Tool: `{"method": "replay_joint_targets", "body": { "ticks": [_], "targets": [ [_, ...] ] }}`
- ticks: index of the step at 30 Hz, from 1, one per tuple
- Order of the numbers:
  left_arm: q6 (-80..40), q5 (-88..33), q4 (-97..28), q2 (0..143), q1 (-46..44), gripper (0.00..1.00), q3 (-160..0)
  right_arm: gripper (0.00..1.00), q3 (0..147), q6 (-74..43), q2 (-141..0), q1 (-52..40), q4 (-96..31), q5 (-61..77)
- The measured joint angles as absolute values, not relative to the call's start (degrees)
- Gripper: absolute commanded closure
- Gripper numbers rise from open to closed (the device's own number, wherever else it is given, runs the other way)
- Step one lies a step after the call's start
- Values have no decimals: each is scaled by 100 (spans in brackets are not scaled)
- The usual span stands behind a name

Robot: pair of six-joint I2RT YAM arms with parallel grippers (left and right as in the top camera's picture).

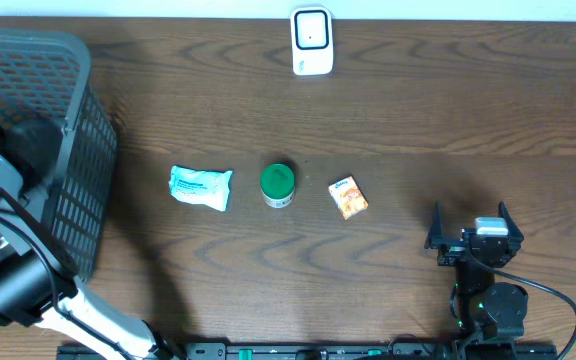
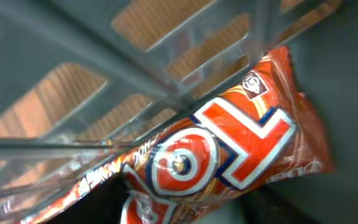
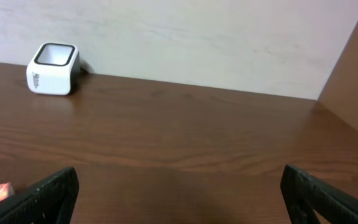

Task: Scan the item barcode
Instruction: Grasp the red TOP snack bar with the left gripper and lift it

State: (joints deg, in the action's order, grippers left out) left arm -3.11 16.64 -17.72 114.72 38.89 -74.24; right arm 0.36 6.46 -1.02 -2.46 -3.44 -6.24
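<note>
Left gripper (image 1: 30,145) is hanging inside the grey basket (image 1: 78,120) at far left, close over a red snack packet (image 2: 229,149). Half open; closing or not, can't tell. Right gripper (image 1: 473,228) is sitting wide open at lower right, and the scanner (image 1: 311,40) is standing top centre.

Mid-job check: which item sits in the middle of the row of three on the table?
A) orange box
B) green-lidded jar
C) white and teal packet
B: seen from overhead, the green-lidded jar lies between the white and teal packet and the orange box.
</note>
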Motion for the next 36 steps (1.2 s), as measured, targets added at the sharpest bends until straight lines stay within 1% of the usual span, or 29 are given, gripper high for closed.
{"method": "replay_joint_targets", "body": {
  "ticks": [2,4,5,6,15,20,25,30,33,36],
  "targets": [
    [-298,1662,-1774,11478,3879,64,-7426,1,36,646,-102,-246,-344,-624],
    [-336,1660,-1800,11483,3879,78,-7426,1,36,646,-102,-246,-344,-624],
    [-331,1660,-1822,11487,3876,87,-7426,1,36,646,-102,-246,-344,-624],
    [-331,1688,-1863,11493,3879,92,-7430,1,36,646,-102,-246,-346,-624],
    [-408,1811,-2073,11415,3894,93,-7408,1,36,646,-102,-246,-344,-624],
    [-578,1579,-2268,10982,3883,93,-7168,1,36,646,-102,-246,-344,-624],
    [-768,727,-2252,9706,3852,93,-7063,1,36,646,-102,-246,-344,-622],
    [-1232,-139,-2235,8254,3841,93,-7109,1,36,646,-102,-246,-344,-624],
    [-1481,-604,-2287,7817,3841,93,-7111,1,36,646,-102,-246,-346,-622],
    [-1649,-1444,-2276,7544,3841,93,-7111,1,36,646,-102,-246,-344,-624]
  ]
}}
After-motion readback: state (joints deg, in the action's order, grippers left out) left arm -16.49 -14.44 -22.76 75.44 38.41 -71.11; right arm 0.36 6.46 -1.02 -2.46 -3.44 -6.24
